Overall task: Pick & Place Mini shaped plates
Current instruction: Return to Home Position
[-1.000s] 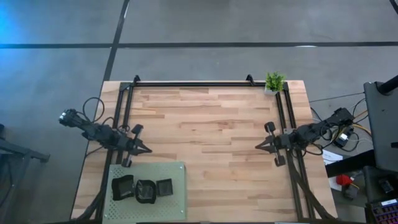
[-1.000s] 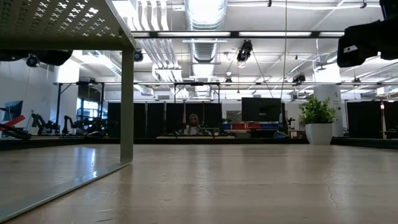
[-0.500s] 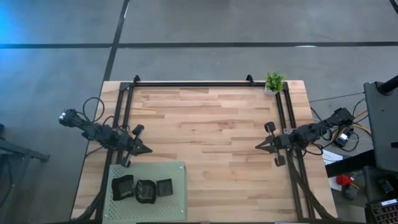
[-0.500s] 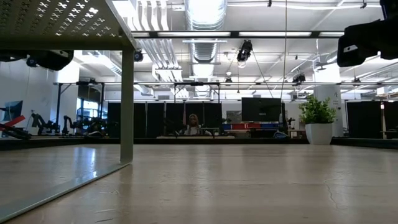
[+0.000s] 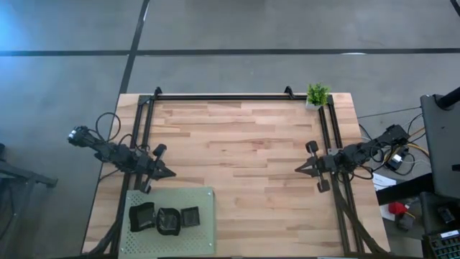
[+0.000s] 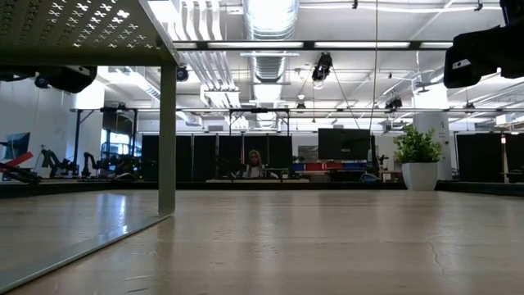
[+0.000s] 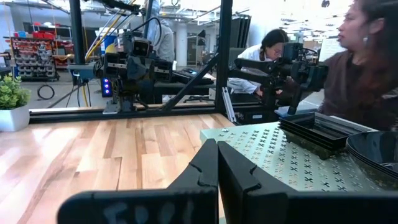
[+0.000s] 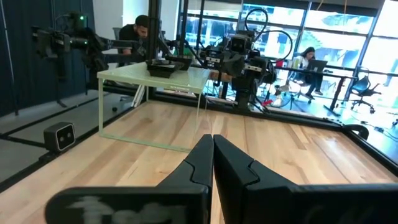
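Several small black shaped plates (image 5: 169,220) lie in stacks on a raised light green perforated stand (image 5: 205,230) at the table's near left corner. They also show in the left wrist view, plates (image 7: 317,127), and far off in the right wrist view, plates (image 8: 166,64). My left gripper (image 5: 168,173) hovers level just beyond the stand's far edge, shut and holding nothing, left gripper (image 7: 217,167). My right gripper (image 5: 299,170) hovers level at the table's right side, shut with nothing in it, right gripper (image 8: 212,155).
A small green potted plant (image 5: 317,94) stands at the far right corner. Black rails (image 5: 223,96) frame the table's far, left and right sides. The stand's thin leg (image 6: 167,139) rests on the wood. People sit beyond the table, one of them close by behind the stand (image 7: 364,68).
My left gripper has rolled a little about its own pointing line while staying in place. The plates have kept still.
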